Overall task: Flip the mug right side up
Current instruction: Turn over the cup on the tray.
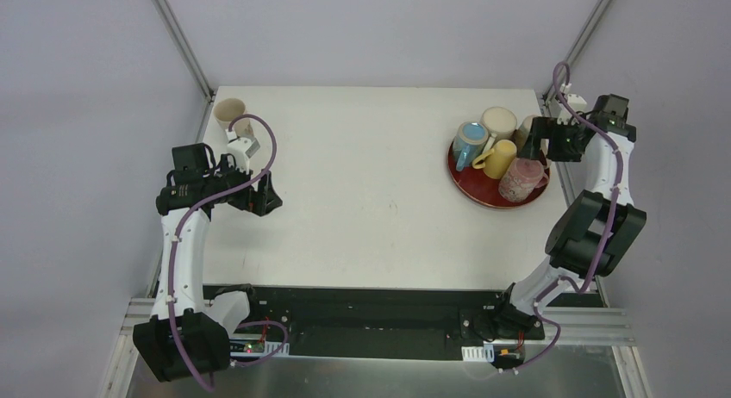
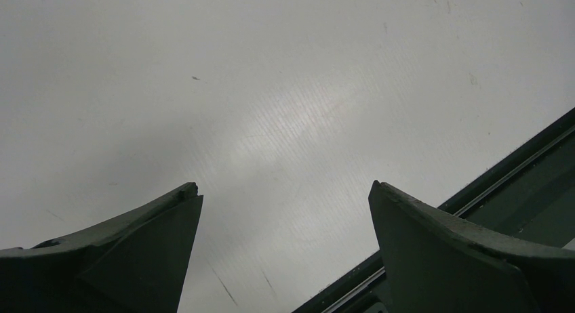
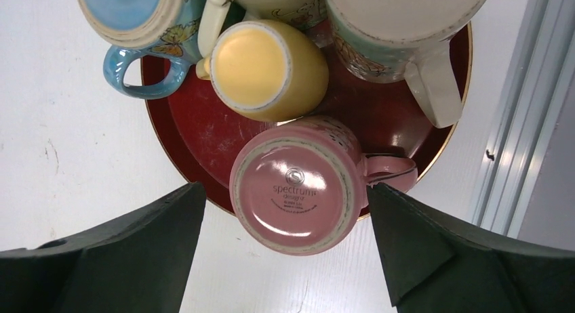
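Pink mug (image 3: 298, 191) sits base-up at the near rim of the red tray (image 3: 196, 133), under the right gripper (image 3: 285, 188), whose jaws gape wide, holding nothing; yellow mug (image 3: 268, 69) and blue mug (image 3: 132, 15) stand behind; left gripper (image 2: 285, 185) hangs spread wide over the white table (image 2: 271, 89)

Stock: pink ceramic mug (image 3: 295, 194); yellow ceramic mug (image 3: 268, 69); blue glazed mug (image 3: 132, 15), butterfly motif; cream ceramic mug (image 3: 407, 15), floral band; dark red round tray (image 3: 196, 123), gold rim; white surface (image 1: 362, 183).

A white table (image 1: 371, 200) stands between plain grey walls (image 1: 371, 27) and aluminium corner posts (image 1: 181, 40).
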`<action>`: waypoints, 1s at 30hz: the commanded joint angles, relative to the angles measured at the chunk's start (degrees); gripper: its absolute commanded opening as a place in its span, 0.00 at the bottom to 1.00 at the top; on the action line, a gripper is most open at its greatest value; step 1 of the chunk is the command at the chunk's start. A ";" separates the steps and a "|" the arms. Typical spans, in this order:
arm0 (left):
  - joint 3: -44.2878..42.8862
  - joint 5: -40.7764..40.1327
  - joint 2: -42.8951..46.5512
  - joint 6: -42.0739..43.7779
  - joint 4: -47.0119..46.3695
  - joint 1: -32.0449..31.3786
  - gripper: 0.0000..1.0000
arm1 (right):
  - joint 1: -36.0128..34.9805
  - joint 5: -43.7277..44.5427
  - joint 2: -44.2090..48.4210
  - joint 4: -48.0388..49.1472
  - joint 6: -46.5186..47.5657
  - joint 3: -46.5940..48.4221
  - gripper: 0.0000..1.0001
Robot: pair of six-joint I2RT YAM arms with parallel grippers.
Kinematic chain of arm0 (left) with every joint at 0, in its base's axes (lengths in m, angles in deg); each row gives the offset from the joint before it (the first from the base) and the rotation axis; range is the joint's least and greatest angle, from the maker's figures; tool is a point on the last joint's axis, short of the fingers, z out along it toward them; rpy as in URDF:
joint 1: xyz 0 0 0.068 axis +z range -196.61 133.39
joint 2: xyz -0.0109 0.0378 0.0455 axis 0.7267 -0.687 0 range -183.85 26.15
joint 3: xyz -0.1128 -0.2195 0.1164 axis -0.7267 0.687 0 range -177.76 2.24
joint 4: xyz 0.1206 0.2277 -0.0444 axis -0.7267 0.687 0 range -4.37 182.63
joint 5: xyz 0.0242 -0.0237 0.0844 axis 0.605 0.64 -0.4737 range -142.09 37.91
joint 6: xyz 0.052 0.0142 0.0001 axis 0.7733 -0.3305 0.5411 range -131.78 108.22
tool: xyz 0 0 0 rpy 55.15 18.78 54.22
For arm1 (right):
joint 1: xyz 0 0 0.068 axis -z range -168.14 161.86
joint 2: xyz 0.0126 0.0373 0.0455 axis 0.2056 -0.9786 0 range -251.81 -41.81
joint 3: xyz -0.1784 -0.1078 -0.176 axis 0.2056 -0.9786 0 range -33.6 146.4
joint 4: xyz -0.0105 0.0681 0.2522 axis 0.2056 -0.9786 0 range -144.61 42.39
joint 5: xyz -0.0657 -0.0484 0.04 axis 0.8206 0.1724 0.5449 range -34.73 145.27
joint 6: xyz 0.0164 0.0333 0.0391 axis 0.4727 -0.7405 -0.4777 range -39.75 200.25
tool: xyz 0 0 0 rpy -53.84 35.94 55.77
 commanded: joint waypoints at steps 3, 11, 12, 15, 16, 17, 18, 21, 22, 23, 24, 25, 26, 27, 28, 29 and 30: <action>0.69 1.95 1.09 1.07 0.12 0.05 0.99 | 0.06 -1.05 -3.96 -1.30 -4.16 4.44 0.99; 0.70 1.92 1.24 0.69 0.11 0.08 0.99 | -0.72 1.05 -4.36 0.20 -4.78 2.98 0.98; 0.75 2.00 1.35 0.77 0.11 0.07 0.99 | -0.74 1.25 -4.26 0.16 -4.62 2.64 0.98; 0.81 2.12 1.17 0.90 0.07 0.03 0.99 | -0.83 1.99 -3.79 0.09 -4.28 1.61 0.98; 0.77 2.16 1.06 0.87 0.03 0.05 0.99 | -0.87 2.12 -3.66 -0.06 -4.18 1.24 0.98; 0.66 2.21 0.97 0.78 0.03 0.05 0.99 | -0.83 2.12 -3.58 -0.41 -4.07 1.03 0.98; 0.58 2.17 0.95 0.72 0.02 0.05 0.99 | -0.84 2.03 -3.56 -0.99 -3.91 0.89 0.98; 0.40 2.27 0.90 0.55 0.02 0.10 0.99 | -0.83 0.48 -3.50 -3.61 -2.64 0.70 0.97; 0.46 2.25 0.90 0.54 0.02 0.02 0.99 | -0.83 0.11 -3.39 -4.14 -2.47 0.55 0.97; 0.40 2.27 0.90 0.50 0.02 0.05 0.99 | -0.83 -0.46 -3.16 -4.40 -2.29 0.34 0.97; 0.38 2.32 0.89 0.56 0.02 0.04 0.99 | -0.83 -0.91 -2.99 -4.47 -2.18 0.08 0.97; 0.38 2.26 0.93 0.54 0.02 0.05 0.99 | -0.87 -1.18 -2.87 -4.56 -2.25 0.00 0.97; 0.45 2.26 0.86 0.50 0.03 0.08 0.99 | -0.85 -1.46 -2.86 -4.56 -2.46 -0.01 0.97; 0.47 2.30 0.87 0.48 0.03 0.04 0.99 | -0.90 -1.77 -2.88 -4.61 -2.79 0.06 0.97; 0.40 2.30 0.85 0.49 0.02 0.06 0.99 | -0.84 -1.92 -2.84 -4.90 -3.11 0.20 0.97; 0.35 2.26 0.89 0.48 0.02 0.10 0.99 | -0.91 -2.20 -2.84 -5.28 -3.58 0.45 0.97; 0.36 2.25 1.03 0.48 0.02 0.07 0.99 | -0.92 -2.80 -2.90 -6.26 -3.75 0.70 0.96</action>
